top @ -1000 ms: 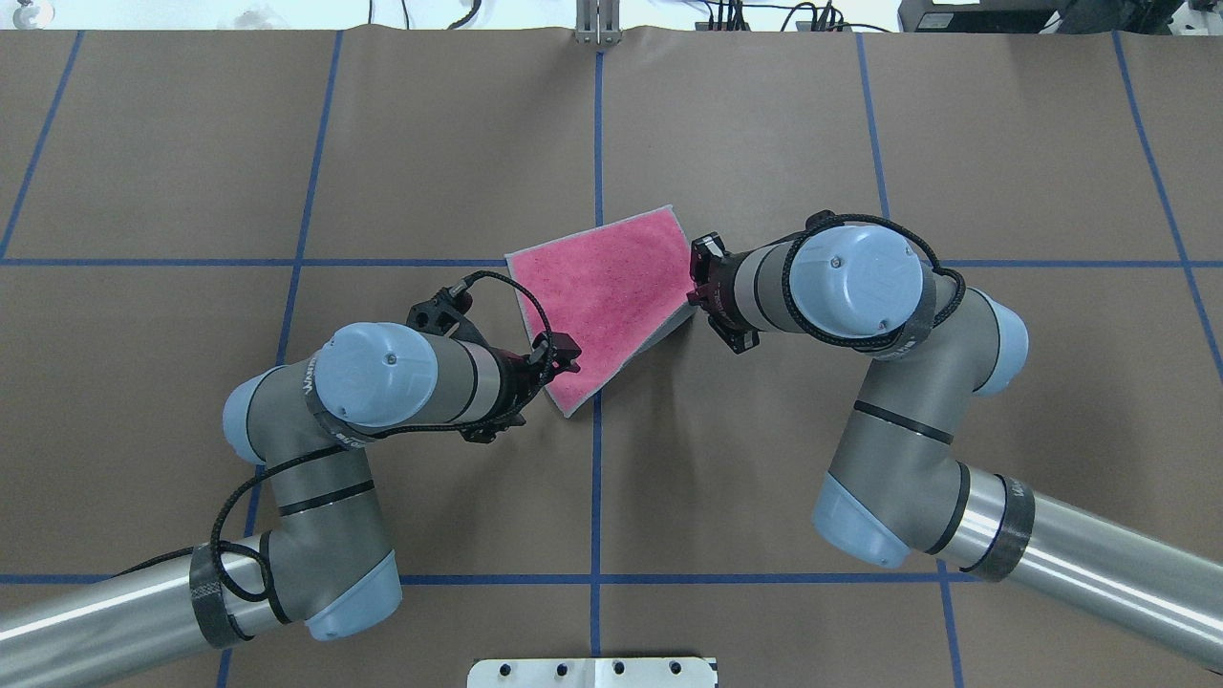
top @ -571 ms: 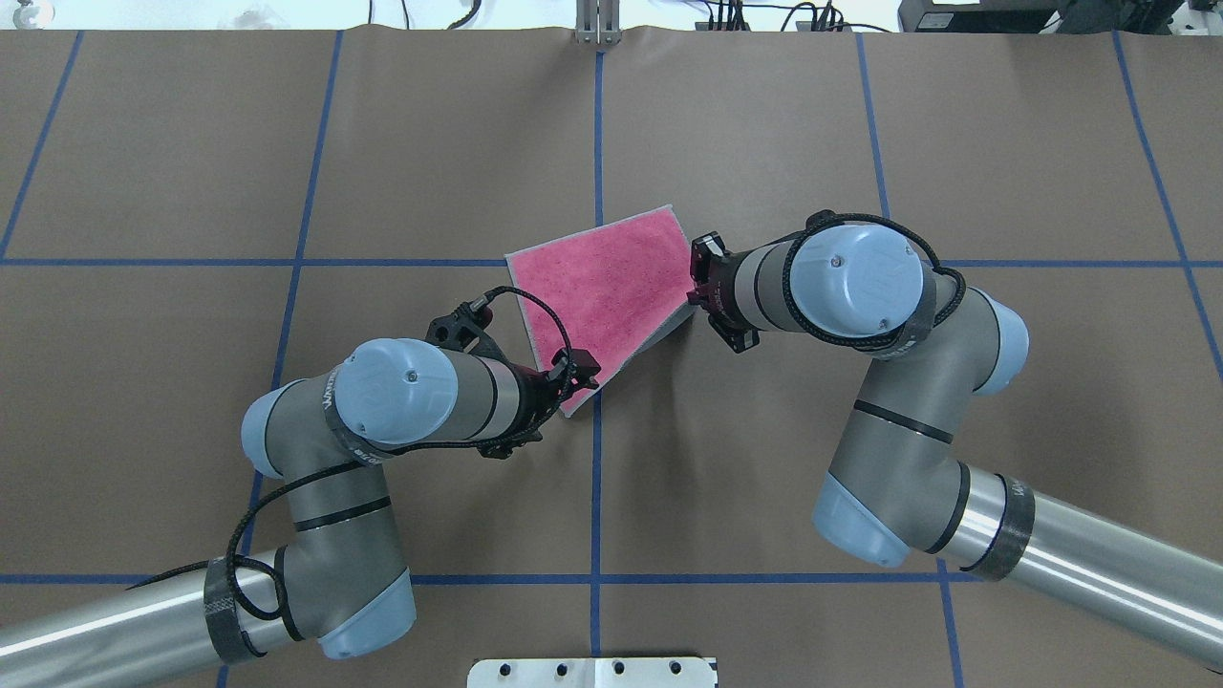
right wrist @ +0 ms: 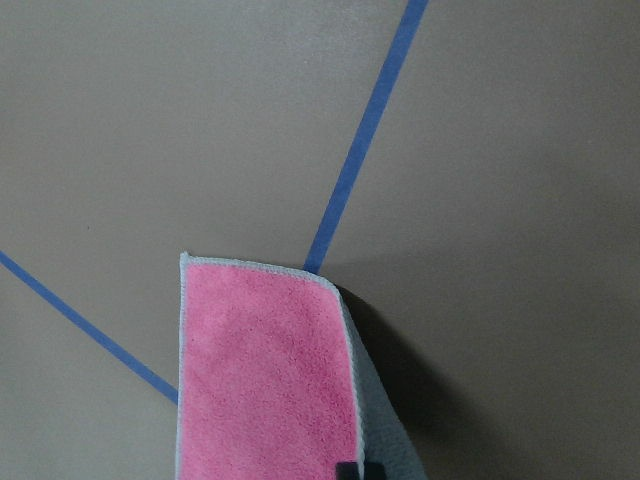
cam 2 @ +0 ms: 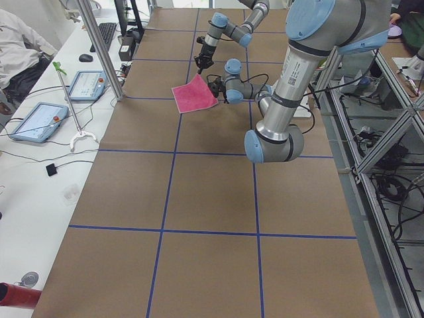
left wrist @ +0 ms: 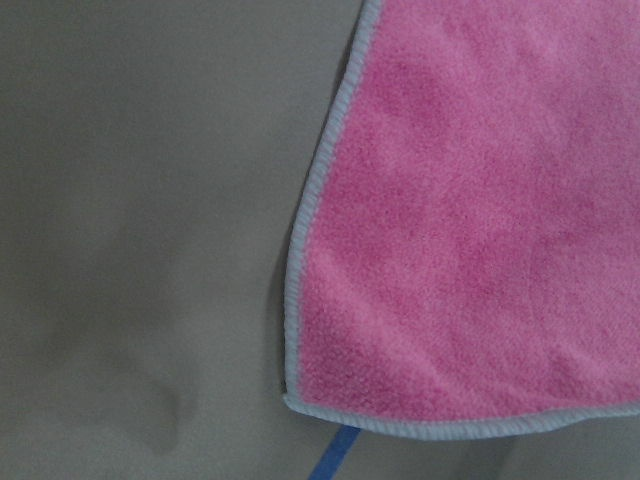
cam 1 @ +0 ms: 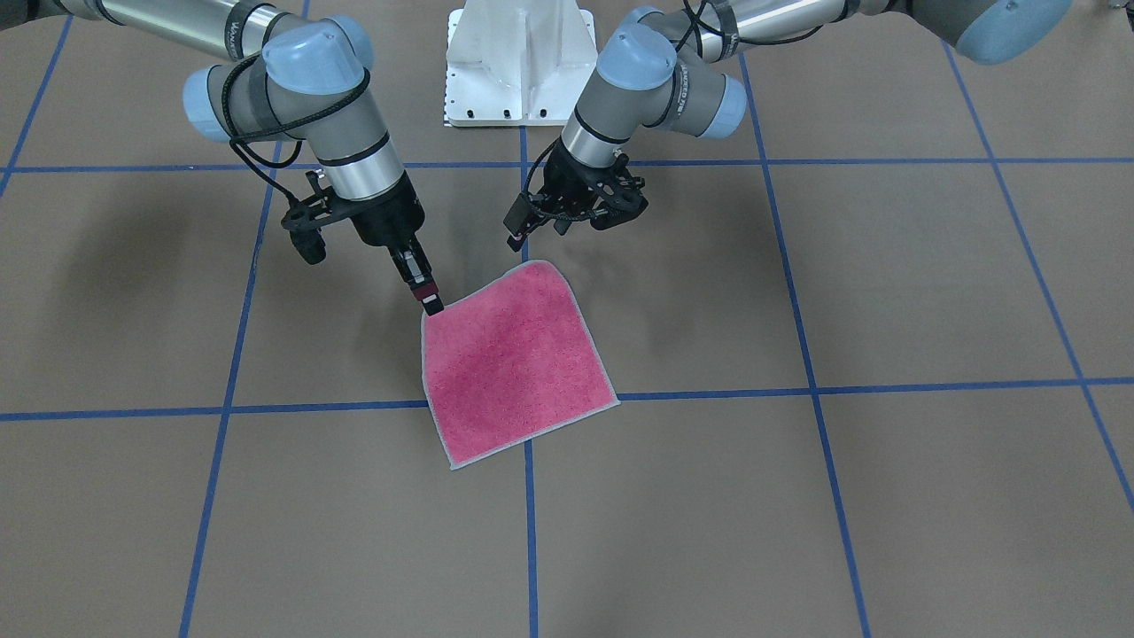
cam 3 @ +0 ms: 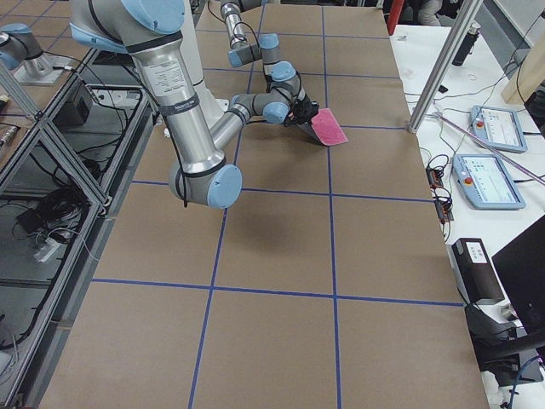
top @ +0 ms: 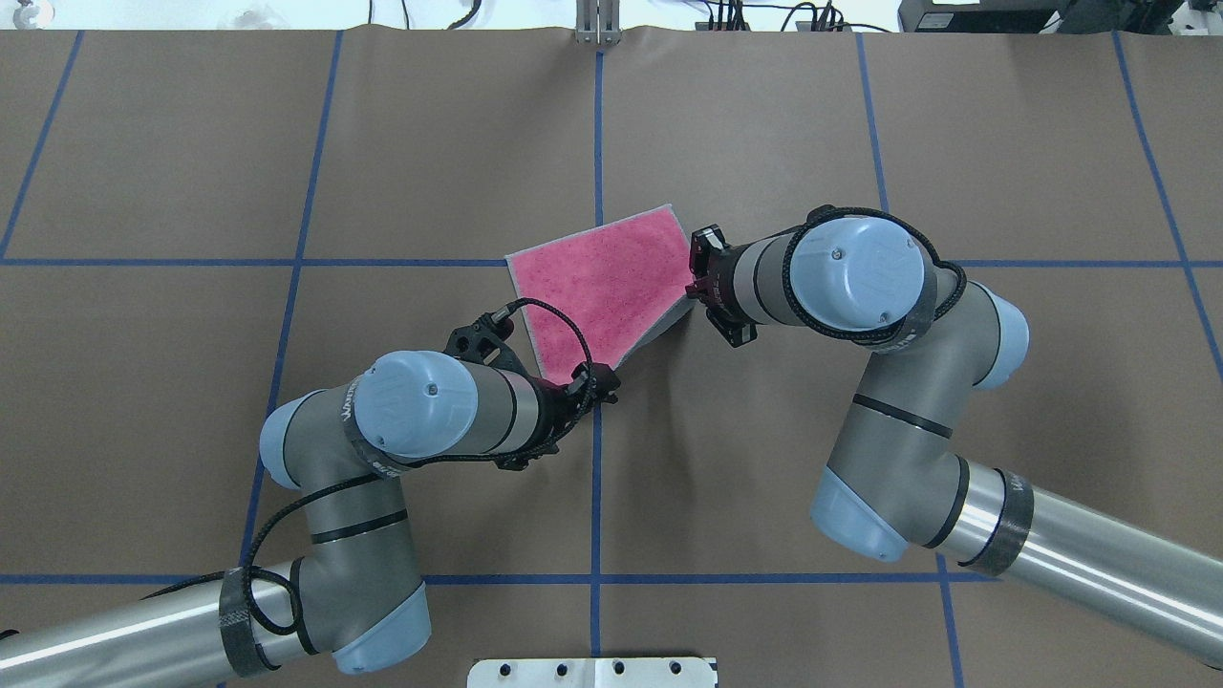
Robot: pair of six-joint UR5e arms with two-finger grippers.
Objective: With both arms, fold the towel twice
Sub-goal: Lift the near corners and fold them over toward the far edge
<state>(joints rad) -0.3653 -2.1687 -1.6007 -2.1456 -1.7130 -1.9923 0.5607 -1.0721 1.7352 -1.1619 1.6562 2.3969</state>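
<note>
Silver-grey tubing with pale blue caps made up the left arm (top: 420, 416) and the right arm (top: 860, 277), their rounded elbows bent over the matt brown paper that covered the table (top: 430, 143) and was ruled into large squares by blue tape (top: 595, 497). Just beyond the elbows lay the towel (top: 602, 287), a small square of nubbly pink terry with a light grey stitched edge, turned diamond-wise across the centre tape line.

The left gripper (cam 1: 524, 221) was at the towel's nearest corner. From overhead its black body hid that corner, while the front-facing view showed the tips above the corner and apart from the cloth. The left wrist camera showed the rounded corner lying flat on the paper with no finger in the picture, for those jaws were spread wide open.

The right gripper (cam 1: 429, 301) was at the next corner round, on the robot's right. Its narrow jaws were pinched together on the cloth there. The right wrist camera showed what the fixed views barely did: the corner lifted off the paper, pink face up, the grey underside curling into sight along one edge with a shadow beneath, and a dark fingertip (right wrist: 358, 470) pressed on the pink at the bottom of the picture. Overhead, only a thin grey sliver of that raised edge showed.

The two far corners lay flat and untouched, the farthest pointing away from the white pedestal (cam 1: 518, 62)
</note>
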